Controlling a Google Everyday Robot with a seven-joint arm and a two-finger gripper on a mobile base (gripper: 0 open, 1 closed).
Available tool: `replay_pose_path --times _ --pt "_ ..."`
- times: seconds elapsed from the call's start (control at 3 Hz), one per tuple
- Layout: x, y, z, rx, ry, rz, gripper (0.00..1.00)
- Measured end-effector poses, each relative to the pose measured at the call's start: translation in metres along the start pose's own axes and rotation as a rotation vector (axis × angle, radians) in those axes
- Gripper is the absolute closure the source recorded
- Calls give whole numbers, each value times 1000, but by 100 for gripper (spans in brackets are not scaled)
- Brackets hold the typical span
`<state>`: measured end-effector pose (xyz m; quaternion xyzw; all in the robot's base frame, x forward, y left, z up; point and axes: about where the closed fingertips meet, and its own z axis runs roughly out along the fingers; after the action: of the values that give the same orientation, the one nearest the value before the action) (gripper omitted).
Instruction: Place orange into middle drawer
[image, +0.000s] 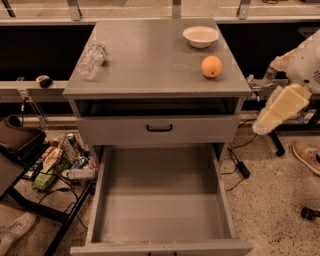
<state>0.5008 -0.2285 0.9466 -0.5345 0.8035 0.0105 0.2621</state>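
The orange (211, 66) sits on the grey cabinet top (150, 55), near its right front corner. The middle drawer (160, 212) is pulled out wide open below, and its flat grey floor is bare. My arm's cream-coloured link (279, 109) hangs off the cabinet's right side. My gripper (256, 86) is just past the cabinet top's right edge, higher than it and to the right of the orange, apart from it.
A white bowl (201, 36) stands behind the orange and a clear plastic bottle (92, 61) lies at the top's left. A shut drawer front with a black handle (159, 128) sits above the open drawer. Clutter and cables (60, 165) lie on the floor at left.
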Motion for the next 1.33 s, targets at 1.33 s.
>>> replay_pose_path --times 1.33 --pt "-31 -131 97 208 -494 297 0"
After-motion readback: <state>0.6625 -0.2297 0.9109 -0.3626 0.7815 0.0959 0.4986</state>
